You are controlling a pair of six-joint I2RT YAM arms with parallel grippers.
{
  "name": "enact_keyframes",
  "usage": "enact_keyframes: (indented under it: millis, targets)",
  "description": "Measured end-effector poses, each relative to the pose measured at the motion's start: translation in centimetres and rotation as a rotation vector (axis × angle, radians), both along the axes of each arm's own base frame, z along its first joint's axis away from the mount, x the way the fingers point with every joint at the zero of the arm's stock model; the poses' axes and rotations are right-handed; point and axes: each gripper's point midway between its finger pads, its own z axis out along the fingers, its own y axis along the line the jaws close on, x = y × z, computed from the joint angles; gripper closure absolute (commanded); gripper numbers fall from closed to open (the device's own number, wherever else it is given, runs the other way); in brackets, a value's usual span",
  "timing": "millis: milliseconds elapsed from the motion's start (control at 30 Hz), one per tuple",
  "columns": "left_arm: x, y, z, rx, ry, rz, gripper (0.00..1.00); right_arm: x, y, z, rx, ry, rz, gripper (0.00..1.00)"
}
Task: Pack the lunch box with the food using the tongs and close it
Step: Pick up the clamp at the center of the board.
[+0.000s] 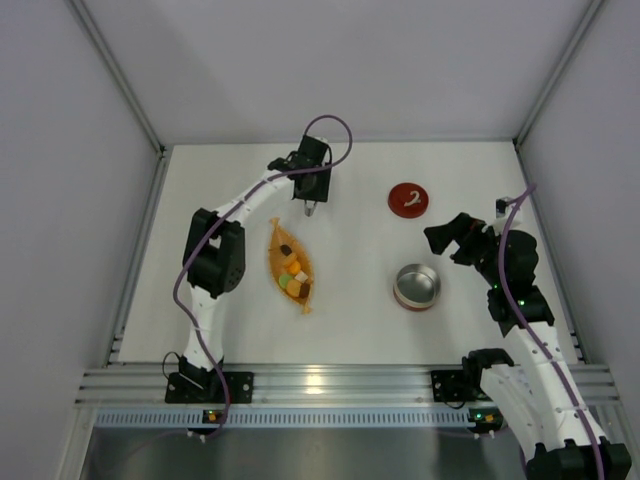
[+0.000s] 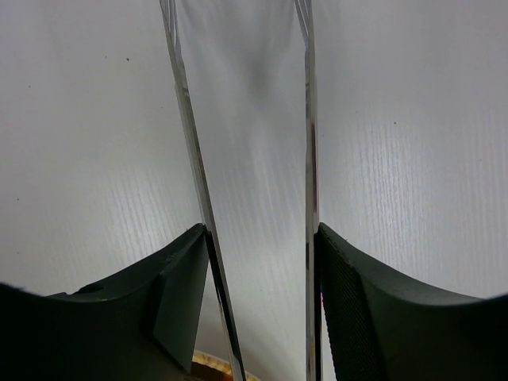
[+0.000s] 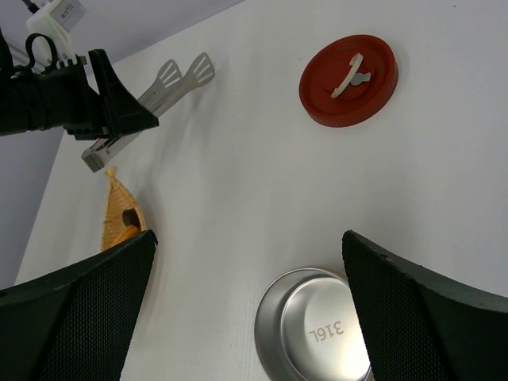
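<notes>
While the left end effector (image 1: 312,192) stands clamped on the tongs (image 3: 171,79), far-left of the lunch box (image 1: 417,285), the food (image 1: 292,272) lies left of it. Right end effector (image 1: 447,238) gapes beside it. Step: first pick-up. Next: lower the tong tips onto one piece.

The left end effector (image 2: 262,238) grips the tongs (image 2: 193,159); their two arms stand apart over the table (image 2: 413,119).

I read "316L", upside down from my right wrist view, on the inside bottom of the lunch box (image 3: 295,317); its red lid (image 3: 349,79) carries a white squiggle.
</notes>
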Motion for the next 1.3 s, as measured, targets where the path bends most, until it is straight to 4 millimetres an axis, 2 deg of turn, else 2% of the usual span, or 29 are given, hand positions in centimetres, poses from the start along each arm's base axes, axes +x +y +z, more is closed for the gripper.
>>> enact_keyframes:
  millis: [167, 500, 800, 1067, 1133, 1300]
  targets:
    - [-1.1, 0.0, 0.5, 0.025, 0.017, -0.004, 0.48, 0.0, 0.0, -0.1, 0.0, 0.004, 0.0, 0.01]
    - [-2.8, 0.4, 4.5, 0.037, -0.014, -0.003, 0.51, 0.0, 0.0, 0.3, 0.001, -0.002, 0.0, 0.01]
    - [-4.7, 1.3, 6.8, 0.056, -0.02, -0.001, 0.57, -0.1, 0.0, 0.8, 0.002, -0.007, 0.001, 0.01]
    - [-9.8, 1.7, 11.4, 0.006, -0.07, -0.049, 0.57, -0.1, 0.0, 0.8, 0.002, -0.006, 0.002, 0.01]
    - [-11.3, 2.1, 12.0, -0.006, -0.068, -0.062, 0.57, -0.1, 0.0, 0.8, 0.003, -0.006, 0.002, 0.01]
    - [-15.3, 3.6, 12.0, -0.026, -0.03, -0.085, 0.57, -0.1, 0.1, 0.7, 0.002, -0.004, 0.003, 0.01]
